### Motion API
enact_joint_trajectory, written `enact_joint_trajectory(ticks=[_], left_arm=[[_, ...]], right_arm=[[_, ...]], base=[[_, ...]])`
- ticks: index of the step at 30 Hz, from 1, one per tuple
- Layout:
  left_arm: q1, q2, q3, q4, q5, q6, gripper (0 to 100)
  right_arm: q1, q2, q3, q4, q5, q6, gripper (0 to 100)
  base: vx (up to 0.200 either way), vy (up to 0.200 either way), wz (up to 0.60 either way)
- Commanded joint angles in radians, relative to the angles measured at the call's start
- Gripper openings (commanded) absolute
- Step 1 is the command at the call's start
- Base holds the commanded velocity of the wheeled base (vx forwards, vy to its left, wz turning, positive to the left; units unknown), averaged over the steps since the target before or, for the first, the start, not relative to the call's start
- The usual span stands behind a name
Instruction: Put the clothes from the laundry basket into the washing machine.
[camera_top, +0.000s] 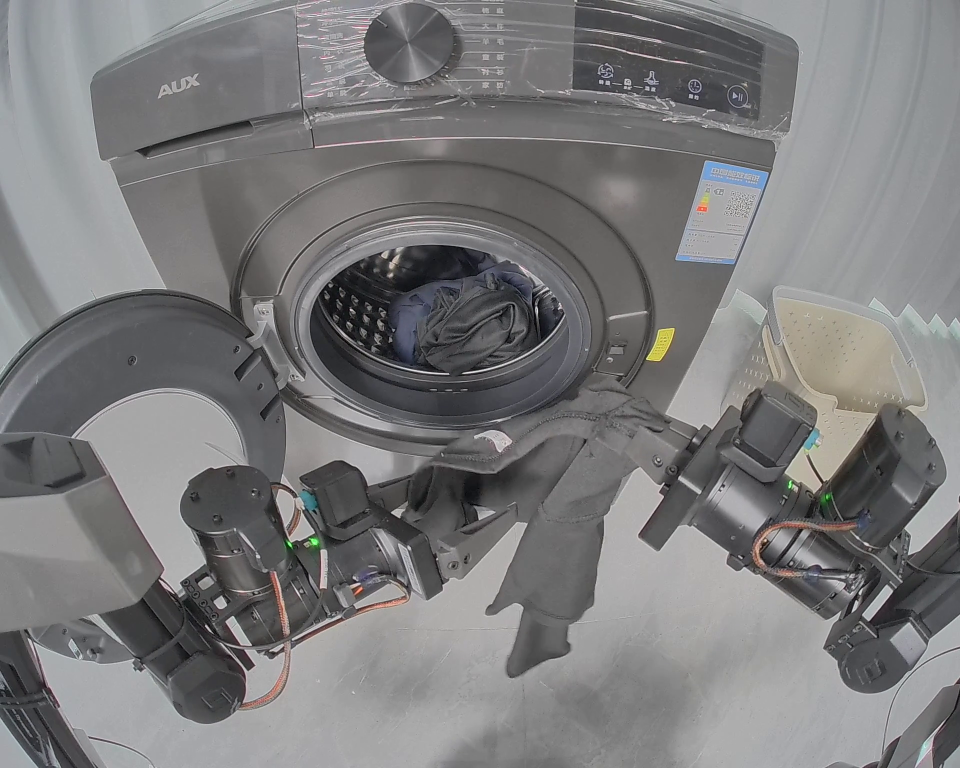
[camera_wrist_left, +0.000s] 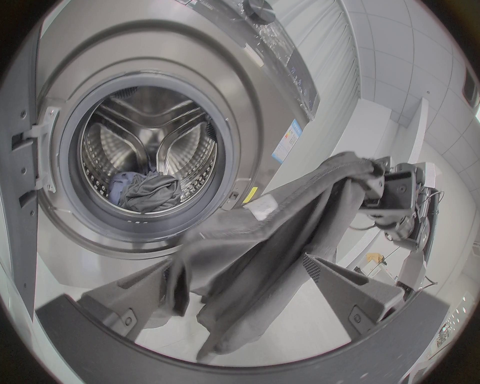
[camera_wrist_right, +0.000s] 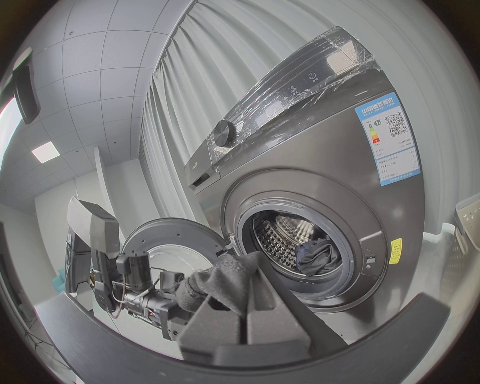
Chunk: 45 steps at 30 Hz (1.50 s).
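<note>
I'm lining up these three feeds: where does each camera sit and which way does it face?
Head view: on the head, looking forward and down at the washing machine; left gripper and right gripper show.
Left wrist view: on the left wrist, facing the drum; its open fingers frame the view.
Right wrist view: on the right wrist, facing the machine's front; its fingers are shut on the dark garment.
Shared: all show that garment and the clothes in the drum.
</note>
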Motion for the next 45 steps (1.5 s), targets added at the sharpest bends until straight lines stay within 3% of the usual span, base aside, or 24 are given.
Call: enact_joint_trajectory(ticks=[1,7,21,26,31,45], left_arm=[[0.019,0.051,0.012,-0.001,-0.002,0.007,100],[0.048,0.109,0.015,-0.001,-0.002,0.061,100],[0.08,0.14,0.048,-0.002,-0.004,0.066,100],[0.072,0.163,0.071,-0.004,-0.007,0.09,100],[0.076,0.209,0.038,-0.004,-0.021,0.106,100],[0.062,0.245,-0.063,-0.005,-0.019,0.104,100]], right_arm=[[-0.001,-0.001,-0.014,0.0,0.0,0.001,0],[-0.001,-0.001,-0.014,0.0,0.0,0.002,0],[-0.003,-0.001,-0.017,0.0,0.0,0.001,0],[-0.02,0.01,-0.028,0.0,0.0,0.002,0],[-0.018,0.01,-0.028,0.0,0.0,0.002,0],[-0.015,0.011,-0.025,0.0,-0.001,0.002,0]], base=[[0.0,0.0,0.0],[0.0,0.0,0.0],[0.0,0.0,0.0],[0.0,0.0,0.0],[0.0,0.0,0.0],[0.0,0.0,0.0]])
